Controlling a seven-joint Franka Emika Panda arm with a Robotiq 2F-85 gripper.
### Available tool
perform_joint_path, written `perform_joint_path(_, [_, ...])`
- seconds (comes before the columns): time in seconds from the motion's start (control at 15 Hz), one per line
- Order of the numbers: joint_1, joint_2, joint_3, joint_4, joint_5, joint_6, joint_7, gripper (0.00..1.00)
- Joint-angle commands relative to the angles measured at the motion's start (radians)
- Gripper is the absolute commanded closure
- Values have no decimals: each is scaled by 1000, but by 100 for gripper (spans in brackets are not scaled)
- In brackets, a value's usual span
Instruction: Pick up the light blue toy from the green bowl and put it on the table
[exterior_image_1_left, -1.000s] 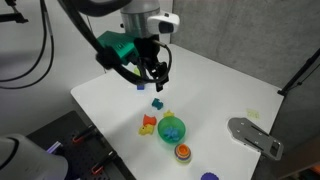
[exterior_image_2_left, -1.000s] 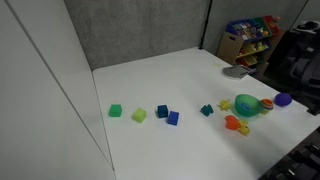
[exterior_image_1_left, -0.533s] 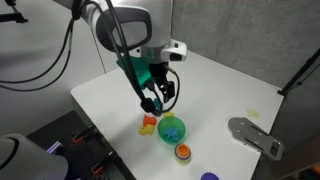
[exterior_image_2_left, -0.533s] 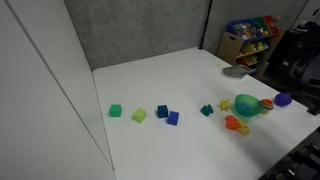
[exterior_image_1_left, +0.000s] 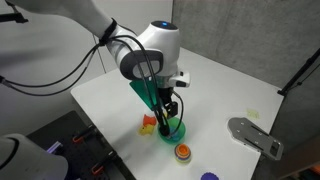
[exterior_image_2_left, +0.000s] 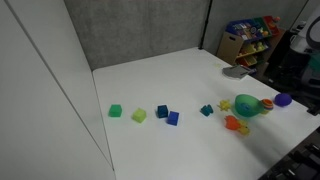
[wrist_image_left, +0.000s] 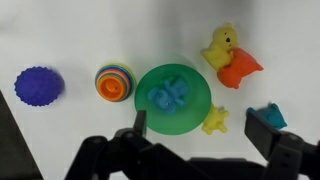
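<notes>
The green bowl (wrist_image_left: 190, 118) lies on the white table (wrist_image_left: 80, 30) and holds the light blue toy (wrist_image_left: 170, 95). In the wrist view my gripper (wrist_image_left: 201, 123) is open and empty. Its left finger is over the bowl's near rim and its right finger is by a teal toy (wrist_image_left: 272, 113). In an exterior view the gripper (exterior_image_1_left: 170, 112) hangs well above the bowl (exterior_image_1_left: 173, 131). The bowl (exterior_image_2_left: 247, 105) also shows in an exterior view that leaves the gripper out. I can faintly make out the light blue toy in the exterior views.
Beside the bowl are a yellow star toy (wrist_image_left: 214, 121), a yellow duck (wrist_image_left: 220, 45), an orange toy (wrist_image_left: 240, 68), a striped dish (wrist_image_left: 114, 81) and a purple ball (wrist_image_left: 38, 85). Blue blocks (exterior_image_2_left: 167, 115) and green blocks (exterior_image_2_left: 127, 113) lie further off. A grey metal plate (exterior_image_1_left: 255, 135) lies at the table's edge.
The arm has come down toward the bowl, but the gripper still hangs well above it. The toys have not moved.
</notes>
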Motion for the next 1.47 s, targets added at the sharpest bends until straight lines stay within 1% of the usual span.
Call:
perform_joint_path(0.0, [-13,133,5,68,30,47,-19,0])
perform_joint_path(0.27, [-22,257,20,131,38,97,-17,0])
perform_joint_path(0.67, [-29,417,33,226,23,105,-6,0])
perform_joint_path(1.0, [-43,537,42,285,22,125,4,0])
perform_joint_path(1.4, [-48,657,48,347,17,176,13,0])
